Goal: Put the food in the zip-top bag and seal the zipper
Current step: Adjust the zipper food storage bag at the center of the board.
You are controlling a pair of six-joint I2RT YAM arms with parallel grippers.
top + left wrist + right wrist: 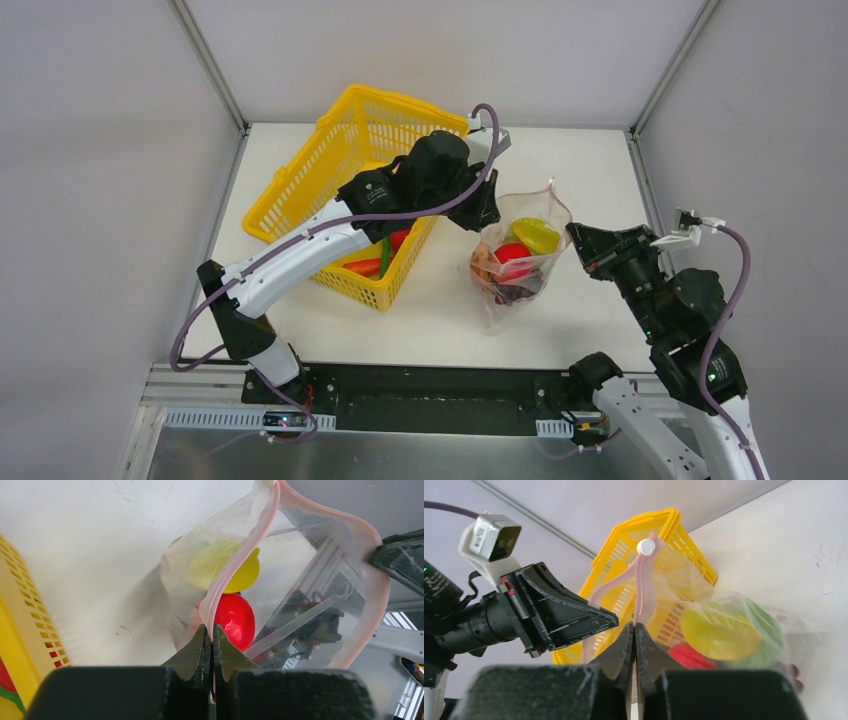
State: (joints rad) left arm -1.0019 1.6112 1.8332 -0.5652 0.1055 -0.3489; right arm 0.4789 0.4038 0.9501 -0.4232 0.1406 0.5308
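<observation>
Bag: the bag (515,255) sits right of centre on the table, just right of the basket (300,200), strung up between the two arms with its belly slumped low.
Left gripper: the left gripper (211,630) is clamped tight on the zipper (240,562) at the bag's left rim.
Right gripper: the right gripper (634,627) is pinched closed on the same pink strip at the right rim.
Mouth: it gapes wide between the two pinches, nowhere near sealed.
Food: a tomato (235,620), a yellow piece (240,572) and grapes (515,292) are in the bag, and something red and orange (365,266) lies in the basket.
Slip risk: only the fingertips hold a thin, slick strip. Tug too hard and one side could pop free, and the bag would flop over.
Spill risk: the yellow piece rides high near the mouth, so a tilt or a snap taut might roll it out or trap it in the seal.
Seal risk: both grippers are busy, so neither is free to run along to the white knob (644,547) at the far end.
Order risk: close the bag now and the basket food stays out.
Bump risk: the left arm hangs right over the basket, and a careless swing could shove it.
</observation>
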